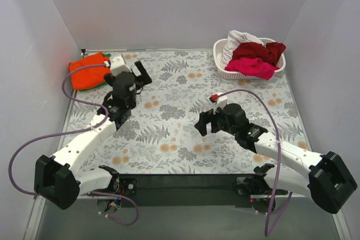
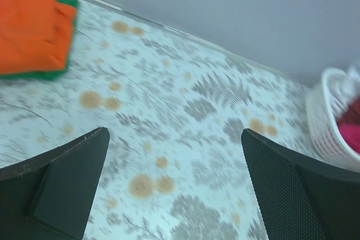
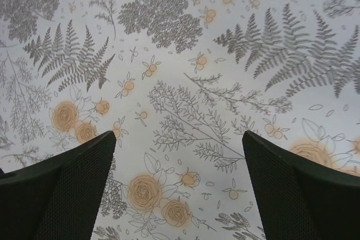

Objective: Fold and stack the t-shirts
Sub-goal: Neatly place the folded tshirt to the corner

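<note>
1. Top external view shows both hands empty; the left gripper (image 1: 142, 75) has its fingers spread apart, and so has the right gripper (image 1: 202, 123); each wrist view shows only the patterned table (image 1: 180, 82) in the gap.
2. Likely trouble: the white shirt (image 1: 239, 40), dark red shirt (image 1: 256, 51) and pink shirt (image 1: 256, 68) lie bunched together in the basket (image 1: 236, 75); a pinch on one may drag a neighbour out, or tip the light basket.
3. Second risk: the orange shirt (image 1: 87, 67) lies folded on the green shirt (image 2: 39, 75); a careless sweep by the left gripper, which is near it, could ruffle that stack.
4. Positions: the stack sits in the far left corner, near the left gripper; the basket sits in the far right corner, well apart from the right gripper, which hangs over mid-table.
</note>
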Robot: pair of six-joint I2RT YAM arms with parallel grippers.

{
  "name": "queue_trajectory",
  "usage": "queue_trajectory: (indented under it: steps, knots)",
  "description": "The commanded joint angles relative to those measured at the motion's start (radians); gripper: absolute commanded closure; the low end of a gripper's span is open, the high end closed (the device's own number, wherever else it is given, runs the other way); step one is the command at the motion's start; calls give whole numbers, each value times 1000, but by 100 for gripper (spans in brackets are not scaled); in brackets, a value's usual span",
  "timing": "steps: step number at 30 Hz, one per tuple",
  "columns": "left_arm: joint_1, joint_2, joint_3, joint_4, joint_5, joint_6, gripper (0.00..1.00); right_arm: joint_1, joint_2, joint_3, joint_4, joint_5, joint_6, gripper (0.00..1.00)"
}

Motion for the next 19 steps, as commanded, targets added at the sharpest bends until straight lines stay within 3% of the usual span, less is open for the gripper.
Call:
queue_trajectory:
  steps: [1, 6, 9, 19]
  knots:
    - [-160, -77, -116, 0, -97, -39, 3, -15, -60, 55, -58, 113, -22, 14]
    - [-363, -157, -226, -54, -39, -123, 3, -23, -97, 85, -78, 182, -39, 12]
    - [-415, -168, -270, -69, -8, -146, 3, -26, -105, 97, -82, 230, -45, 11]
    - [-420, -234, -330, -89, -48, -128, 3, -28, -129, 129, -139, 333, -25, 11]
